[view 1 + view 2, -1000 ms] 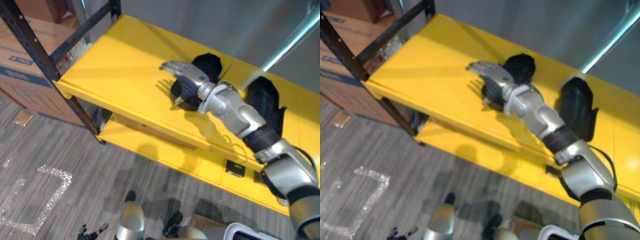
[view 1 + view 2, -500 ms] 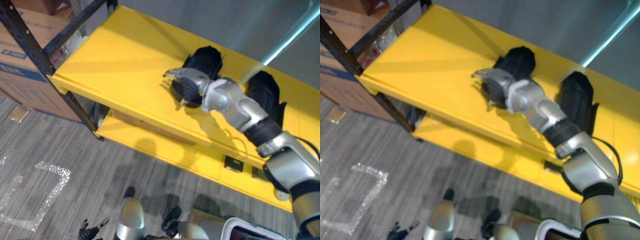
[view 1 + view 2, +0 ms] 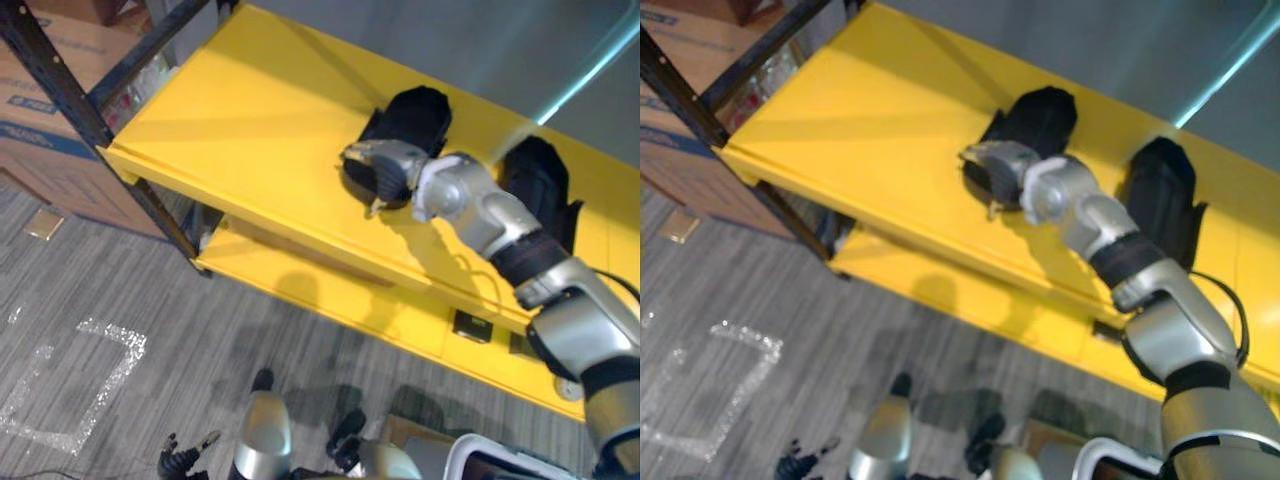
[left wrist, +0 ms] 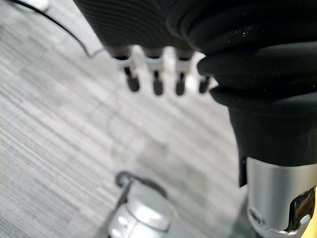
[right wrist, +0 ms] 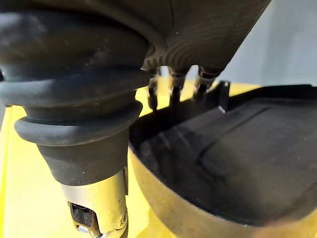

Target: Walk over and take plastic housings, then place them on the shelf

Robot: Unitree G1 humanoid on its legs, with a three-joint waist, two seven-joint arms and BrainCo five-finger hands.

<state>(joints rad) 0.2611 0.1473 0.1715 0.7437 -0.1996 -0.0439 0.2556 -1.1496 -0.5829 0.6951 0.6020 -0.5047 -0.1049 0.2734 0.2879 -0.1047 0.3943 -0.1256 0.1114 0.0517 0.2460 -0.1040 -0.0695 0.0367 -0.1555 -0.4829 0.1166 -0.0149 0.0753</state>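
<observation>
Fingers [image 5: 174, 90] of the right hand [image 3: 385, 168]: lying loose and nearly straight, dark tips touching the near rim of a black plastic housing [image 3: 408, 112], not wrapping round it and gripping nothing.

Housing: resting on the top board of the yellow shelf [image 3: 250, 120], toward its middle.

Second housing [image 3: 540, 185]: lying on the same board, further to the right, apart from the first.

Left hand [image 4: 154, 85]: hanging over the grey floor [image 4: 59, 124], fingers slack, carrying nothing.

Progress, as I am judging it: two housings are sitting placed, and the right hand looks to be at the point of release. Whether more are waiting elsewhere I cannot tell.

Lower board [image 3: 330, 300]: bearing a couple of small dark flat items [image 3: 470, 326] near its right end.

Cardboard box [image 3: 45, 165] beside the rack: contents not visible.
</observation>
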